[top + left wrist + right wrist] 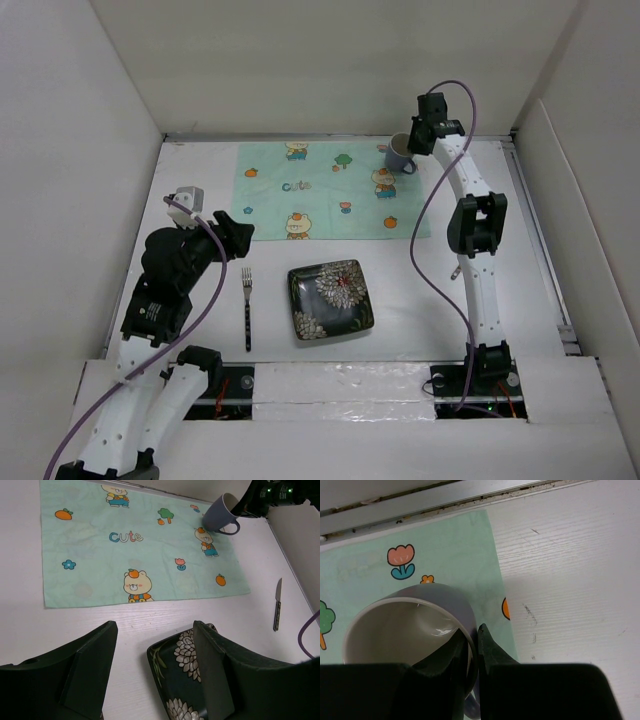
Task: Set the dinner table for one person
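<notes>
The white dinner table (200, 330) carries a mint-green cartoon placemat (320, 195) at the back. My right gripper (412, 140) is shut on the rim of a lilac-grey mug (399, 153), one finger inside and one outside (472, 647); the mug (415, 630) tilts over the placemat's far right corner (445, 545). My left gripper (238, 232) is open and empty above the table, its fingers (210, 670) framing the left edge of a black square plate with white flowers (331, 299). The plate also shows in the left wrist view (182, 680). A fork (247, 305) lies left of the plate.
A knife (456, 270) lies on the table right of the placemat, close to the right arm; it also shows in the left wrist view (276, 605). White walls enclose the table on three sides. A purple cable (425, 250) hangs beside the right arm.
</notes>
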Tool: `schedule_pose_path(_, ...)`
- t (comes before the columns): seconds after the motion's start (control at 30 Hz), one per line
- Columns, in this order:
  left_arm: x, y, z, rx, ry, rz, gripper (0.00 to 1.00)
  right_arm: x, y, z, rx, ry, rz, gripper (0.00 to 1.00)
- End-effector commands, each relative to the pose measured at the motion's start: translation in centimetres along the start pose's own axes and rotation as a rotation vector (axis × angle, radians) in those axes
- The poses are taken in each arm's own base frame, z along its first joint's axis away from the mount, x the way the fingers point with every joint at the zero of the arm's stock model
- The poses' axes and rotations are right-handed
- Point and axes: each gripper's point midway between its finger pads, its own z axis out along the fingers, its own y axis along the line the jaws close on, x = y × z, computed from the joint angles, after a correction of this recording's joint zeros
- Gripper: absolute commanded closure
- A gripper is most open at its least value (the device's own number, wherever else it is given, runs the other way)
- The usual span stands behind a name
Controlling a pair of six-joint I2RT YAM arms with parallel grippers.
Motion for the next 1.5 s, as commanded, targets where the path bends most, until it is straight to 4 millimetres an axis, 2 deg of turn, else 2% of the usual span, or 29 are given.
schedule_pose_path(0.0,-0.6,-0.2,0.3,0.019,-0.025,0.014,0.41,-6.1,1.4,-2.1,-0.069,-0.180,0.061,1.00)
schedule_pose_path(0.2,-0.5,-0.2,0.4,0.017,-0.019,0.013,0.41,-6.2,1.5,-2.3,-0.076,-0.181,0.070,1.00)
schedule_pose_path(0.4,-0.6,-0.2,0.3,0.016,-0.025,0.013,0.41,-5.1,1.4,-1.7,-0.073,-0.152,0.068,0.98)
schedule_pose_path(0.5,-0.7,-0.2,0.3,0.015,-0.028,0.014,0.41,-5.0,1.4,-1.8,-0.076,-0.148,0.070,0.90)
schedule_pose_path(0.6,-0.5,-0.1,0.3,0.015,-0.020,0.013,0.41,-5.8,1.6,-2.4,-0.086,-0.168,0.074,0.79)
schedule_pose_path(0.9,-0.8,-0.1,0.2,0.009,-0.036,0.014,0.41,-7.4,1.8,-4.6,-0.102,-0.205,0.077,0.71)
schedule_pose_path(1.0,-0.7,-0.1,0.2,0.009,-0.029,0.014,0.41,-8.5,2.0,-6.3,-0.122,-0.231,0.079,0.66)
schedule_pose_path(1.1,-0.7,0.0,0.2,0.005,-0.031,0.013,0.41,-10.9,2.2,-9.6,-0.142,-0.301,0.072,0.52)
schedule_pose_path(1.13,-0.7,0.0,0.2,0.004,-0.033,0.014,0.41,-11.9,1.6,-10.7,-0.140,-0.326,0.075,0.50)
schedule_pose_path(1.17,-0.6,0.1,0.2,0.001,-0.026,0.011,0.41,-13.3,1.6,-13.2,-0.153,-0.369,0.068,0.46)
schedule_pose_path(1.23,-0.8,-0.1,0.2,0.009,-0.034,0.013,0.41,-14.4,1.9,-16.0,-0.187,-0.402,0.053,0.45)
schedule_pose_path(1.27,-0.8,-0.1,0.2,0.010,-0.035,0.013,0.41,-14.6,1.8,-18.7,-0.211,-0.425,0.051,0.45)
schedule_pose_path(1.3,-0.8,-0.1,0.2,0.008,-0.034,0.013,0.41,-14.2,2.4,-20.1,-0.261,-0.427,0.039,0.47)
schedule_pose_path(1.33,-0.8,0.0,0.2,0.006,-0.034,0.012,0.41,-13.1,3.5,-21.5,-0.324,-0.420,0.023,0.57)
schedule_pose_path(1.37,-0.7,-0.1,0.2,0.009,-0.032,0.012,0.46,-13.2,4.8,-23.3,-0.403,-0.472,0.025,0.77)
schedule_pose_path(1.4,-0.7,-0.2,0.1,0.018,-0.034,0.013,0.50,-8.4,5.3,-25.0,-0.509,-0.403,0.011,0.90)
schedule_pose_path(1.43,-0.8,-0.2,0.1,0.015,-0.036,0.012,0.55,-5.6,7.0,-26.1,-0.607,-0.384,0.012,1.00)
schedule_pose_path(1.47,-0.8,-0.1,0.1,0.008,-0.039,0.010,0.68,-5.5,8.9,-28.6,-0.746,-0.480,0.052,1.00)
